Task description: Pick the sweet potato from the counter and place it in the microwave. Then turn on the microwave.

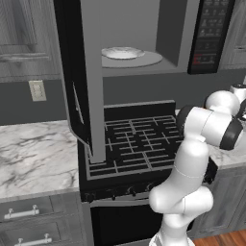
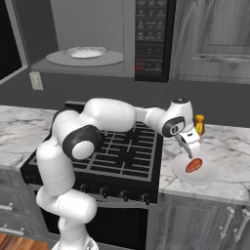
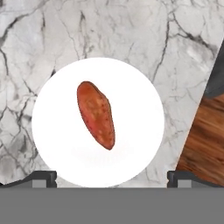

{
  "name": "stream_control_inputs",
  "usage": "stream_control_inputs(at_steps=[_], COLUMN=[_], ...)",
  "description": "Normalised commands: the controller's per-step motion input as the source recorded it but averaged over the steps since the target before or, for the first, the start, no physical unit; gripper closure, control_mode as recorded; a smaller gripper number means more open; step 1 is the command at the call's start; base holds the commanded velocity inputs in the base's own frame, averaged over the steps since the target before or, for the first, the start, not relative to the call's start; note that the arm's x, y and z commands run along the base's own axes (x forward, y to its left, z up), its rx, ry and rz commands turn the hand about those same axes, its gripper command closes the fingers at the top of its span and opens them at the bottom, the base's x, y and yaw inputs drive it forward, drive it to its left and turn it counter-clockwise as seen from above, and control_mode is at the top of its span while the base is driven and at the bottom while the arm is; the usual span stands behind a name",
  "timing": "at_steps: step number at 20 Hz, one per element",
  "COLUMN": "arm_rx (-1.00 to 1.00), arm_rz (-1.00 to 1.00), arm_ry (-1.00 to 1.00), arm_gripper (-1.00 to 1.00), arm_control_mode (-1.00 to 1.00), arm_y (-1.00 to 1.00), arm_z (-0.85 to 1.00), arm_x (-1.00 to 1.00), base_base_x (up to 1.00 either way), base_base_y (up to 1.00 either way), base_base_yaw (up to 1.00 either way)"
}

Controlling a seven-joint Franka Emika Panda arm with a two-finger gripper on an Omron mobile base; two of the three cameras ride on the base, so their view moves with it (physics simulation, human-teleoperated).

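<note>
The sweet potato point(image 3: 96, 114) lies on a round white plate point(image 3: 140, 100), roughly at the plate's middle, and the plate sits on the marble surface point(image 3: 109, 30) to the right of the stovetop point(image 2: 122, 151). In the right base view the tuber point(image 2: 194, 165) shows as a small orange-red shape on that plate point(image 2: 207, 177), near the front edge of the surface point(image 2: 229, 146). The arm reaches across the stovetop from the left, and its fingers point(image 2: 189, 151) hang over the plate, above the tuber and not touching it. In the hand view the two dark tips stand far apart at the bottom corners, with the plate and potato between and beyond them, so the fingers point(image 3: 111, 178) are wide and hold nothing. An orange bottle point(image 2: 199, 124) with a yellow cap stands on the surface just behind the hand. Above the stovetop the microwave point(image 2: 97, 44) is open: its black glass door point(image 1: 72, 72) is swung out to the left, the grey interior is bare apart from a white plate on the turntable point(image 1: 123, 53), and the dark button panel point(image 2: 151, 39) is at its right side. A strip of wooden floor point(image 3: 201, 135) shows past the front edge of the surface in the hand view.
</note>
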Motion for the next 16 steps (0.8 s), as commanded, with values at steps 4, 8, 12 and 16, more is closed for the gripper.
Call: stream_control_inputs(at_steps=[4,8,12,16], arm_rx=[0.0,0.0,0.0,0.0], arm_rz=[0.0,0.0,0.0,0.0], arm_ry=[-0.01,-0.02,-0.02,-0.03], arm_gripper=[-1.0,-1.0,-1.0,-1.0], arm_control_mode=[-1.0,-1.0,-1.0,-1.0], arm_y=[-0.01,-0.06,-0.08,-0.08], arm_z=[-0.13,-0.11,-0.12,-0.12], arm_x=[0.03,0.01,0.02,0.0], base_base_x=[0.0,0.0,0.0,0.0], base_base_y=[0.0,0.0,0.0,0.0], base_base_yaw=[0.0,0.0,0.0,0.0])
